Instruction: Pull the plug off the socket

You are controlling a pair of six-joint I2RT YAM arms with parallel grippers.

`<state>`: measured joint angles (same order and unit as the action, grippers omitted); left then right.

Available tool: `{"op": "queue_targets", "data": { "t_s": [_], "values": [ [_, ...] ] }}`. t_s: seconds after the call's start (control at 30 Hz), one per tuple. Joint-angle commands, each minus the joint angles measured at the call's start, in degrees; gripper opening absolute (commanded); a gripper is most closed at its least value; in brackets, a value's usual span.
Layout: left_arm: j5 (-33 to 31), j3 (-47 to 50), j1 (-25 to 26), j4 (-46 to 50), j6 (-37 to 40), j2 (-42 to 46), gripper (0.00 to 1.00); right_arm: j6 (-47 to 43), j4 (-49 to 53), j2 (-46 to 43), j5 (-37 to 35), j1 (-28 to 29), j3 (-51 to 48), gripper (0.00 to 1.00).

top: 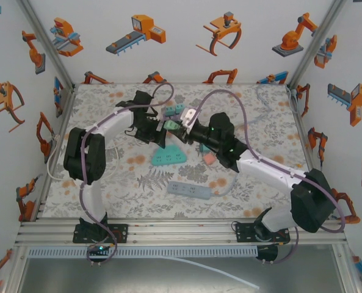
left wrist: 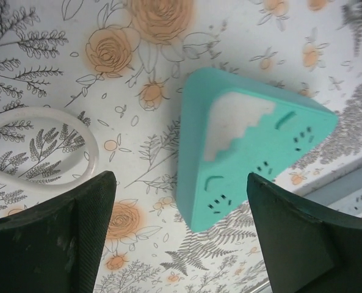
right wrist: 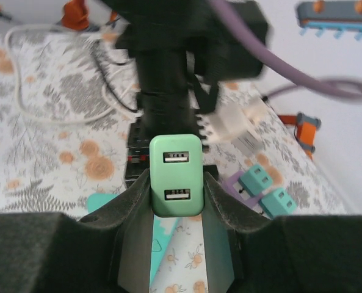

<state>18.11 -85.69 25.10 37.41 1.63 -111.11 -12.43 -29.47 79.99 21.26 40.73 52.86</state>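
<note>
Evidently light, rigid and slick-sided, plug [right wrist: 176, 160] sat pinched by its flanks in right gripper [right wrist: 176, 198]. Left gripper [left wrist: 181, 235] stood spread, empty, above socket [left wrist: 199, 152].

Top camera: fixed high, behind both arm bases, tilted down and forward. Far off; takes in the whole floral tabletop [top: 107, 189] and three printed walls [top: 187, 36].

Left wrist camera: faces almost straight down, close to the tabletop. Left tool [left wrist: 181, 183] frames the bottom corners; teal triangular socket [left wrist: 248, 152] sits mid-frame.

Right wrist camera: low, near-level, looking across the tabletop at the left arm [right wrist: 168, 73] and a wall. Very near; right tool [right wrist: 176, 195] along the bottom edge, green plug [right wrist: 176, 177] just before the lens.

Shared: the socket, or a teal corner of it, appears in all three views; plug and left arm in the top and right wrist views.
</note>
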Motion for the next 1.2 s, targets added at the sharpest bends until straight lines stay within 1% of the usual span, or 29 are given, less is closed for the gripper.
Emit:
{"op": "queue_targets", "data": {
  "t_s": [0.0,0.07,0.2,0.27,0.33,0.47,0.57,0.67,0.77,0.8,0.87,0.97,1.17],
  "values": [
    [3.2,2.2,0.0,-6.1,-0.8,6.1,0.82,18.8,-4.1,-1.2,-4.9,-4.1,0.3,0.14],
    [4.3,4.0,0.0,-8.8,-0.8,8.8,0.82,27.9,-4.0,-0.5,-7.3,-7.4,0.6,0.14],
    [9.0,8.8,0.0,-16.2,0.0,15.0,0.84,46.0,-2.6,1.8,-13.4,-14.3,0.1,0.11],
    [12.0,11.7,0.0,-20.5,0.6,17.9,0.84,51.3,-2.0,3.4,-13.9,-17.2,-0.1,0.11],
    [16.4,14.8,0.2,-25.6,1.6,20.9,0.85,54.9,-1.5,5.3,-14.9,-19.4,-0.2,0.10],
    [24.2,20.2,0.6,-34.0,2.9,25.3,0.87,58.2,2.2,9.1,-16.2,-23.1,1.4,0.11],
    [26.7,22.5,1.3,-37.1,4.6,27.5,0.89,61.1,3.8,13.7,-15.2,-26.3,3.0,0.11],
    [27.4,23.7,1.9,-37.9,6.9,29.0,0.92,61.8,5.0,18.8,-12.3,-28.7,5.8,0.11],
    [27.5,24.7,2.1,-38.7,8.5,30.2,1.00,62.6,6.4,23.4,-10.5,-30.5,8.5,0.12],
    [27.5,25.0,2.1,-38.8,8.9,30.5,0.98,62.4,6.9,24.9,-9.7,-30.9,9.4,0.12],
    [27.2,25.4,2.1,-39.1,9.5,30.8,0.97,61.9,8.9,27.7,-8.4,-31.4,11.6,0.13],
    [25.7,25.8,2.1,-39.1,10.1,30.8,0.97,59.4,14.3,31.0,-7.8,-31.8,15.3,0.17],
    [23.4,25.5,2.1,-38.5,10.5,30.1,0.97,55.8,19.6,34.4,-7.9,-31.8,18.1,0.25]
  ]
}}
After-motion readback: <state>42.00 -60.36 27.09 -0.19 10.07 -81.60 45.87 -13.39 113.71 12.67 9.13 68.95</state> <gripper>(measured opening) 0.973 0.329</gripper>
